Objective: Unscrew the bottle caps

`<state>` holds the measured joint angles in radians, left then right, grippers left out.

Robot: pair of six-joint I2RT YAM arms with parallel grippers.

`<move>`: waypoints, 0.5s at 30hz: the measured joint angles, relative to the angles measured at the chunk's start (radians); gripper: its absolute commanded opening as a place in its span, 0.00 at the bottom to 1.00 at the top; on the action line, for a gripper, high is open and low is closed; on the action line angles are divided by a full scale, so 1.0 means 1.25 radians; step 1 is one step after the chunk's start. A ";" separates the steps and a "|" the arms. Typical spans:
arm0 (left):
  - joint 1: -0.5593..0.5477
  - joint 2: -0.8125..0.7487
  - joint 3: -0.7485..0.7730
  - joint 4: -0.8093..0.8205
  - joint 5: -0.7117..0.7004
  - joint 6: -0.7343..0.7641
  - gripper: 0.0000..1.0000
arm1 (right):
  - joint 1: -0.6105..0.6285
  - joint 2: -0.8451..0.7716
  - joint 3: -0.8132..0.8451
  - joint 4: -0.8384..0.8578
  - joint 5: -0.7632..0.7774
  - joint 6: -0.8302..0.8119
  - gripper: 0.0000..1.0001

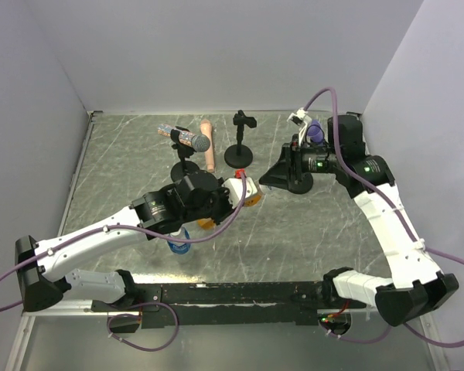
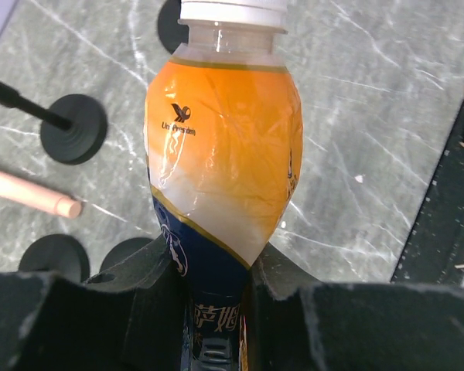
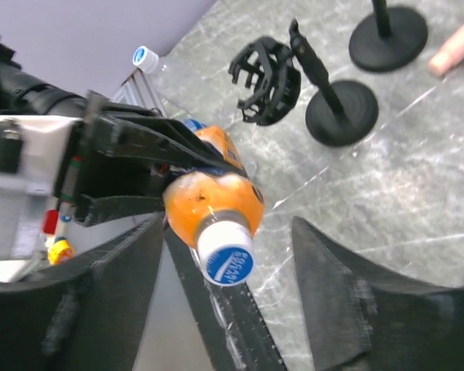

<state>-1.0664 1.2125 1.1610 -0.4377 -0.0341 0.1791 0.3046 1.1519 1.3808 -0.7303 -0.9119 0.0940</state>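
Note:
My left gripper (image 2: pixel 216 309) is shut on the lower, dark blue part of an orange bottle (image 2: pixel 224 154) and holds it tilted above the table. The bottle's white cap (image 2: pixel 232 11) with a blue top (image 3: pixel 226 253) is on its neck. In the right wrist view that cap sits between the two fingers of my right gripper (image 3: pixel 226 226), which is open, with a gap on each side. From above, my right gripper (image 1: pixel 272 176) faces the bottle (image 1: pixel 250 193) from the right. A second blue cap (image 3: pixel 145 56) sits on a clear bottle standing beyond my left gripper.
Two black round-based microphone stands (image 1: pixel 238 154) (image 1: pixel 185 166) stand behind the bottle, one carrying a microphone (image 1: pixel 192 139). A pink rod (image 1: pixel 208 147) lies between them. A blue bottle (image 1: pixel 179 246) sits under my left arm. A purple ball (image 1: pixel 315 131) is behind my right wrist.

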 measured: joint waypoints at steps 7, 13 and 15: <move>0.000 -0.014 0.000 0.012 -0.034 0.000 0.01 | -0.001 0.020 0.000 -0.046 -0.030 0.008 0.59; 0.000 -0.016 0.000 0.011 -0.035 -0.001 0.01 | -0.001 0.020 0.000 -0.045 -0.061 0.011 0.42; -0.002 -0.017 0.000 0.013 -0.034 -0.001 0.01 | -0.004 0.022 0.000 -0.045 -0.062 0.011 0.35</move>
<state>-1.0687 1.1915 1.1610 -0.4210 -0.0769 0.1780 0.2996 1.1797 1.3808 -0.7860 -0.9894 0.1074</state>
